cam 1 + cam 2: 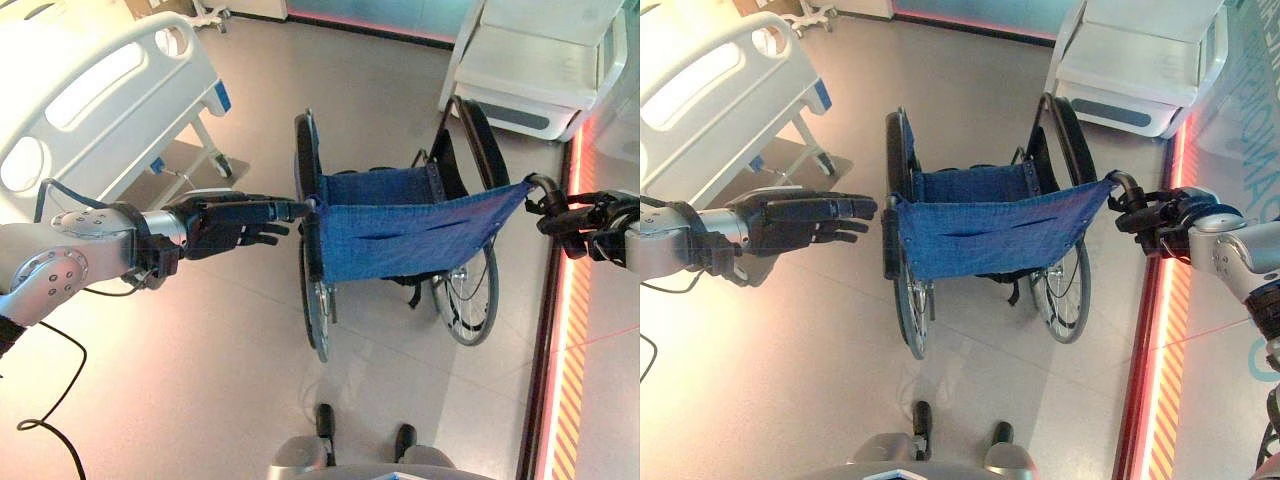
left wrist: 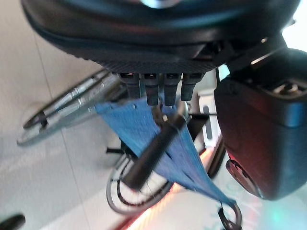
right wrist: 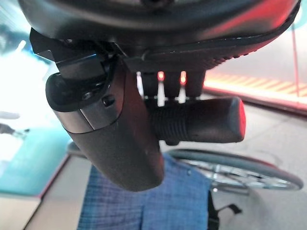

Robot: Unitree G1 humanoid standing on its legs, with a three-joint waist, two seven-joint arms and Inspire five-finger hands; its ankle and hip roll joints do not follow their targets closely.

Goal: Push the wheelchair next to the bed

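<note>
Standing well apart from the bed (image 1: 100, 90), the wheelchair (image 1: 400, 230) is waiting on the floor, so the pushing is still to do. Beside the wheelchair's blue backrest, the right hand (image 1: 1160, 222) is curling its fingers round the right push handle (image 3: 201, 120). The left hand (image 1: 235, 220) is reaching with straight fingers, near the left push handle (image 2: 153, 148) but not gripping it.

The wheelchair (image 1: 400, 250) has a blue cloth back, black tyres and silvery spoked wheels, with black push handles. The bed (image 1: 90, 100) is white with small blue tabs. The floor (image 1: 200, 380) is pale beige, edged by a glowing red-and-orange striped band (image 1: 572, 380). Both hands are dark.
</note>
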